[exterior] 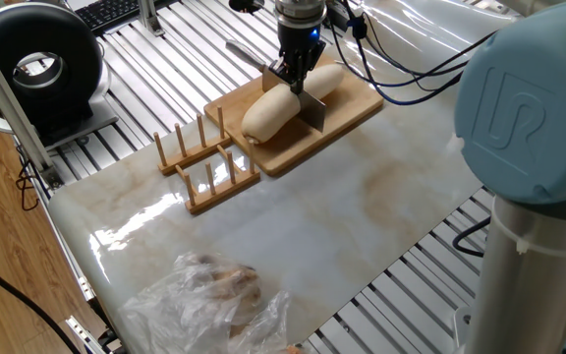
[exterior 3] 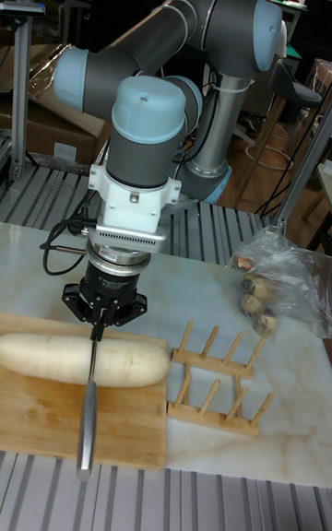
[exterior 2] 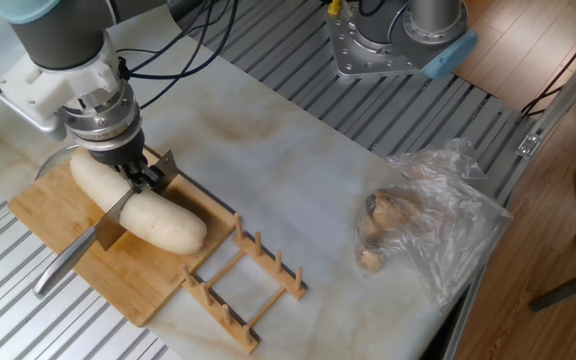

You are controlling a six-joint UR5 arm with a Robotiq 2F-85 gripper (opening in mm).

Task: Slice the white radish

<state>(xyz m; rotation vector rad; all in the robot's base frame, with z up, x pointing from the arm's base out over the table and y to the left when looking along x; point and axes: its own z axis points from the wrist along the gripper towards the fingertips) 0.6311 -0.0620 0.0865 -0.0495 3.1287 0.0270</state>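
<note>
Where the marble-patterned table top [exterior: 293, 226] meets the near edge of one fixed view, a clear plastic bag [exterior: 212, 295] lies crumpled; its brownish contents cannot be identified, and its lower edge is cut off by the frame. At the right of that view a large grey-blue arm joint blocks part of the table. Beyond the bag stands a wooden peg rack [exterior: 207, 162], just beside the near-left corner of the wooden cutting board [exterior: 347, 106].

The white radish [exterior: 285, 101] lies lengthwise on the board. A knife [exterior 2: 118, 215] stands edge-down across its middle. In the other fixed view the blade appears sunk well into the root, but whether the root is fully parted cannot be determined, because the blade and the gripper hide the cut. The knife handle [exterior 3: 87, 430] projects over the board edge in the tall fixed view.

The gripper [exterior 3: 97, 321] points straight down above the radish, with the wrist vertical and the arm folded behind it. Its fingers [exterior 2: 146, 176] are closed on the back of the knife blade. The fingertips are small and dark, so the exact contact surfaces are hard to make out. Cables trail from the wrist toward the far side. A black ring-shaped device [exterior: 35, 61] sits at the far left, off the table top.
</note>
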